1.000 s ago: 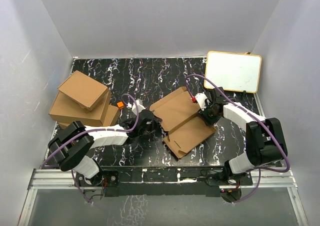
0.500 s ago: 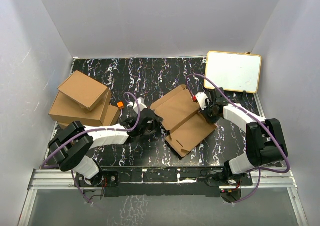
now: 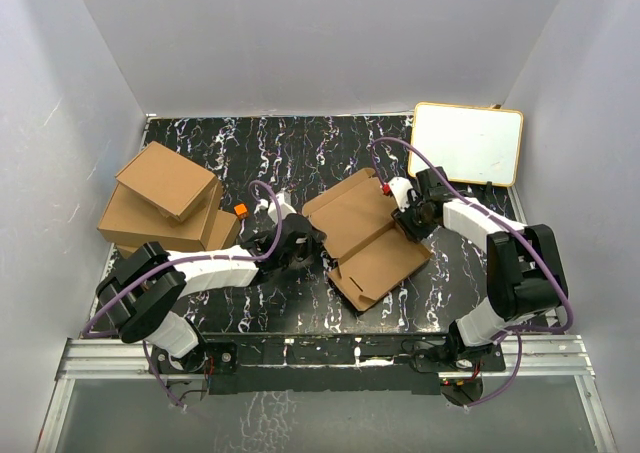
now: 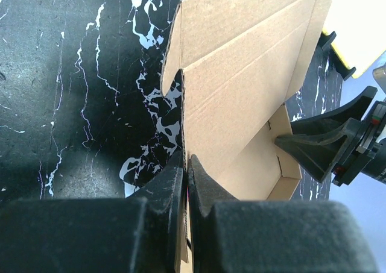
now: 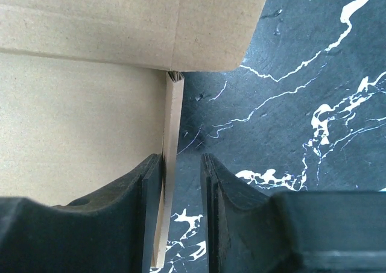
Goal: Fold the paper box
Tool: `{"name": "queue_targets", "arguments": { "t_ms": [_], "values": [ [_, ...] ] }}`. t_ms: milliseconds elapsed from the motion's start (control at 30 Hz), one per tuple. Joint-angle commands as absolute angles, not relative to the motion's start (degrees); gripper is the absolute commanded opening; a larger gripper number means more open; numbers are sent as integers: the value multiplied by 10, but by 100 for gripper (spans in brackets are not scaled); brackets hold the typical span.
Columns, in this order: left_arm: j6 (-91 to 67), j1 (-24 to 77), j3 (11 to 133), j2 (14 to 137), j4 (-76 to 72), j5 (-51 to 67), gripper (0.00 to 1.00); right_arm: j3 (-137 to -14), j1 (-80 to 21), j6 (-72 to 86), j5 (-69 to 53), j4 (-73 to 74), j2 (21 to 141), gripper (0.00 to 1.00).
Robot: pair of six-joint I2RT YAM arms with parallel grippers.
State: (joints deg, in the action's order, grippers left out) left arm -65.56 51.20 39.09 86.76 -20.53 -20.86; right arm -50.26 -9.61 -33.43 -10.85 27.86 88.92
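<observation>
Our left end effector (image 4: 186, 167) has its fingers pressed together on the thin edge of the paper box's lid panel, with the cardboard pinched between the pads. We judge that this grip anchors the left side and keeps that panel up while the other arm works.

Our right end effector (image 5: 181, 161) is only narrowly spread and straddles a side wall of the box. The wall's edge runs up between the fingers, touching the left one, with a gap of dark counter (image 3: 300, 143) showing before the right one. So it is around the wall but not clamped on it. We read this as lining up to pinch or push that wall into place.

The box lies open on the middle of the counter, between the two arms. Its tray is nearer us and its hinged lid panel reaches away toward the far left, tilted up rather than closed. The lid is not yet folded over.

Further out, the piled cardboard boxes (image 3: 165, 198) sit at the left edge. The white board (image 3: 467, 143) is in the far right corner, well apart from the work.
</observation>
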Motion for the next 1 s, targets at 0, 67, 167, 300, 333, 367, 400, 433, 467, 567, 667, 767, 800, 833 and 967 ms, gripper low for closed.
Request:
{"name": "queue_targets", "arguments": {
  "t_ms": [0,67,167,300,333,367,400,433,467,567,667,767,800,833,967],
  "values": [
    [-635,516,414,852,-196,-223,0,-519,-93,-319,-115,241,896,35],
    [-630,515,416,855,-196,-222,0,-518,-93,-315,-114,235,899,29],
    [-616,515,422,857,-194,-221,0,-519,-93,-311,-118,230,899,20],
    [-579,515,437,855,-181,-229,0,-536,-82,-303,-176,250,888,42],
    [-565,515,441,854,-177,-232,0,-542,-76,-301,-190,255,881,47],
    [-552,515,447,854,-172,-236,0,-547,-70,-300,-210,261,875,51],
    [-535,514,453,854,-167,-239,0,-553,-62,-298,-229,266,868,53],
    [-518,513,458,856,-164,-237,0,-558,-54,-298,-246,272,861,55],
    [-501,509,463,859,-163,-230,0,-562,-45,-299,-267,277,853,58],
    [-459,489,488,875,-152,-194,7,-564,-12,-296,-335,280,827,61],
    [-424,461,521,896,-128,-145,18,-555,20,-290,-412,273,800,63],
    [-389,436,563,913,-80,-111,30,-533,50,-277,-494,254,774,64],
    [-372,430,577,914,-60,-111,36,-522,61,-273,-521,245,765,65],
    [-360,428,589,911,-36,-114,41,-512,73,-264,-548,232,757,65],
    [-332,425,619,874,49,-139,48,-466,127,-223,-644,173,731,72]
  ]
}}
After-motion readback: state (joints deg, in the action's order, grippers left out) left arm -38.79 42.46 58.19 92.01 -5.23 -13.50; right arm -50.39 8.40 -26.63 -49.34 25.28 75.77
